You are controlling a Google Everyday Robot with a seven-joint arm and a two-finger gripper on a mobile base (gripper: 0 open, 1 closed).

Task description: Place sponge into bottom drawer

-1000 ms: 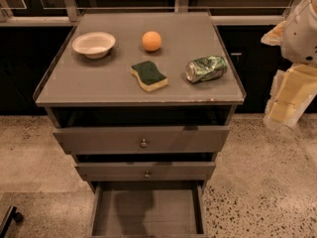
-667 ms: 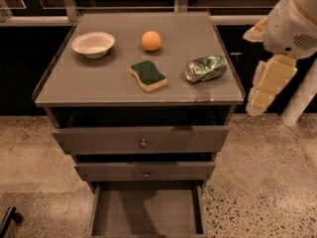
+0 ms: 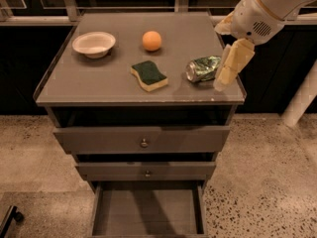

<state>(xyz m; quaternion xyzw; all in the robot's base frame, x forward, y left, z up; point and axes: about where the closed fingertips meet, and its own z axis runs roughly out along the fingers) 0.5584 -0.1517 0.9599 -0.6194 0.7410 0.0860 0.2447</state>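
Observation:
The sponge (image 3: 148, 75), dark green on top of pale yellow foam, lies flat near the front middle of the cabinet top (image 3: 94, 86). The bottom drawer (image 3: 148, 213) is pulled open below, and its flat grey inside holds nothing. My gripper (image 3: 224, 74) hangs from the cream arm at the upper right. It points down and to the left over the cabinet's right edge, just right of the crushed green can (image 3: 202, 68). It is well to the right of the sponge and holds nothing.
An orange ball (image 3: 152, 40) sits behind the sponge and a white bowl (image 3: 94, 43) at the back left. The two upper drawers (image 3: 143, 142) with small knobs are slightly ajar. A white pole (image 3: 301, 100) stands at the right on the speckled floor.
The arm has swung left from beside the cabinet, and the gripper now reaches over the right edge of the cabinet top next to the can. The objects have not moved.

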